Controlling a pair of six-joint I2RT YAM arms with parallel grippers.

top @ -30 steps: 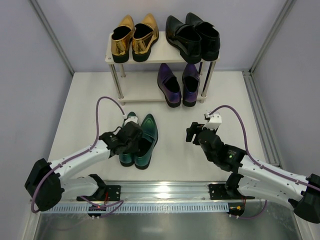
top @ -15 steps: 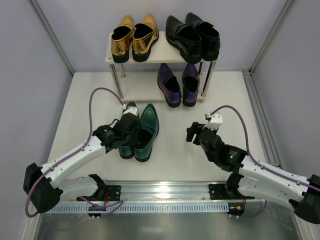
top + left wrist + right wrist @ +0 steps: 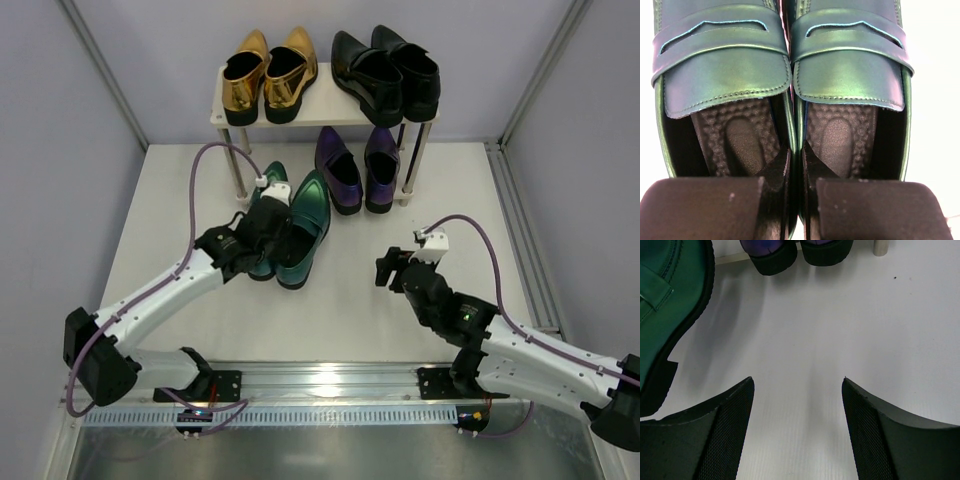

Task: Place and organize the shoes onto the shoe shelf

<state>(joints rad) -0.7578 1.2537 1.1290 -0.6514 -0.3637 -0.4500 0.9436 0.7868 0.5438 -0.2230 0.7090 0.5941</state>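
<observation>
My left gripper [image 3: 268,232] is shut on the inner walls of the teal green pair [image 3: 296,225], one finger inside each shoe; the left wrist view shows both shoes [image 3: 727,70] pinched together. The pair sits in front of the shelf's lower left bay, toes toward it. The shoe shelf [image 3: 320,111] holds the gold pair [image 3: 268,72] and the black pair [image 3: 385,70] on top, and the purple pair [image 3: 352,167] on the lower right. My right gripper [image 3: 390,268] is open and empty over the floor; its wrist view shows the purple heels [image 3: 796,251] and a green shoe [image 3: 665,310].
Grey walls with metal frame posts enclose the white floor. A metal rail runs along the near edge by the arm bases. The shelf's thin posts [image 3: 236,160] flank the lower left bay.
My left gripper has carried the teal green pair away from the near floor toward the shelf's lower left bay. The right arm has barely shifted.
</observation>
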